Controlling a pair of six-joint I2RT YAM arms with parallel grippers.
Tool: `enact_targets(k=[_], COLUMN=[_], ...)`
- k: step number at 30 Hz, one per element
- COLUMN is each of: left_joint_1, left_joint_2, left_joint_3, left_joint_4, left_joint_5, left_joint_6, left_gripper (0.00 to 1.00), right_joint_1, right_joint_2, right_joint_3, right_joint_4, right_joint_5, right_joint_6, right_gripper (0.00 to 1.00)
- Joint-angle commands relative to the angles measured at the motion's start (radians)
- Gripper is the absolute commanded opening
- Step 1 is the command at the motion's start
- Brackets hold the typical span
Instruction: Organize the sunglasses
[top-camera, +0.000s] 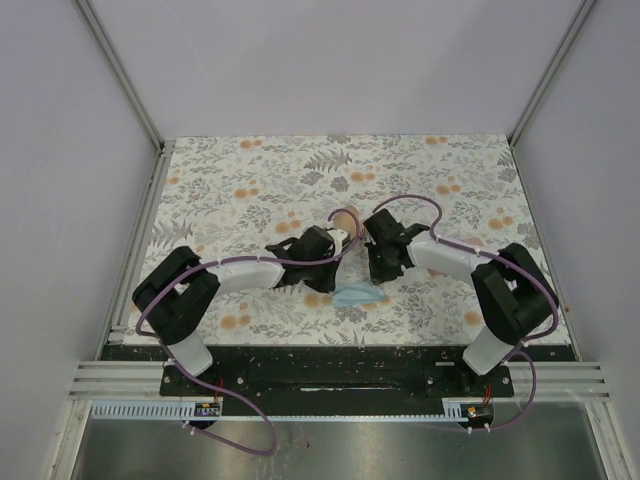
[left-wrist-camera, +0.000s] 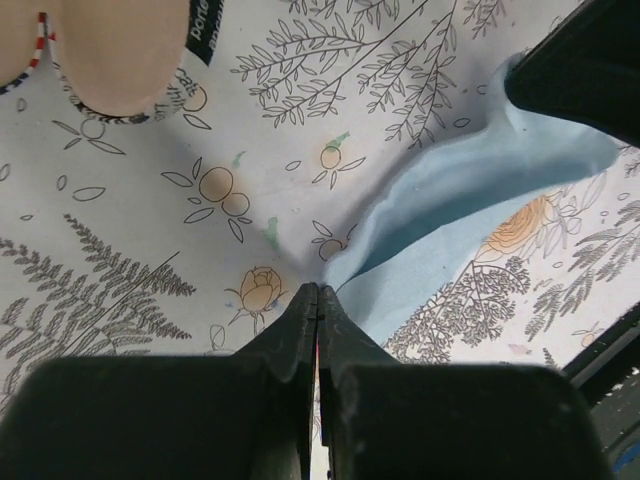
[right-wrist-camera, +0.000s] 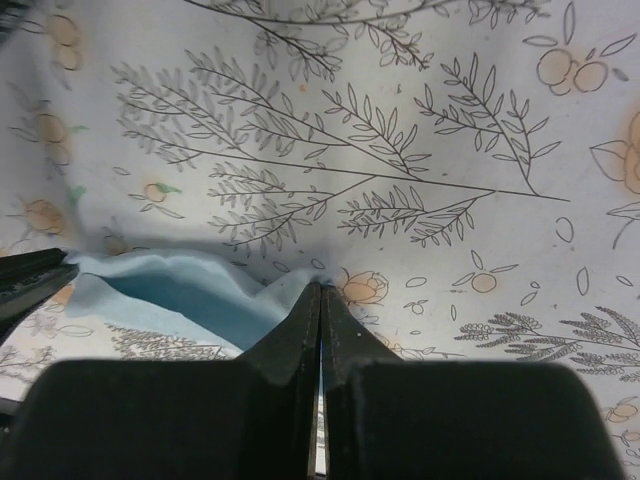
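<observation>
1. Left gripper (left-wrist-camera: 318, 292) clenches one edge of the blue cloth (left-wrist-camera: 470, 200).
2. The blue cloth, limp and light, spans between both claws.
3. Right gripper (right-wrist-camera: 320, 290) pinches the opposite edge.
4. Sunglasses are nowhere visible; probably light, scratch-prone, best gripped by the frame.

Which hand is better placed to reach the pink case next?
Left, probably. The left hand and right hand both pinch the blue cloth, but only the left's camera sees the pink case.
</observation>
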Motion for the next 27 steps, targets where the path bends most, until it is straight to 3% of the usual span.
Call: enact_targets(k=[1,15,27], left_joint_1=[0.005,0.018,0.089], left_joint_2=[-0.096,-0.232,-0.196], left_joint_3=[0.020,0.041,0.087], left_joint_4=[0.001,-0.075,-0.046], left_joint_5=[-0.040,-0.185,-0.191], left_joint_6=[-0.035,-0.058,-0.101], left_gripper=[0.00,0.00,0.00], right_joint_1=[0.012,0.012,0.001], right_joint_2=[-0.124,-0.101,0.044], right_joint_3=[0.016,0.137,0.358], right_joint_4=[0.038,0.024,-0.057], right_joint_5=[0.041,0.083,0.156], right_joint_6=[0.006,0.000,-0.080], right_gripper=[0.00,0.00,0.00])
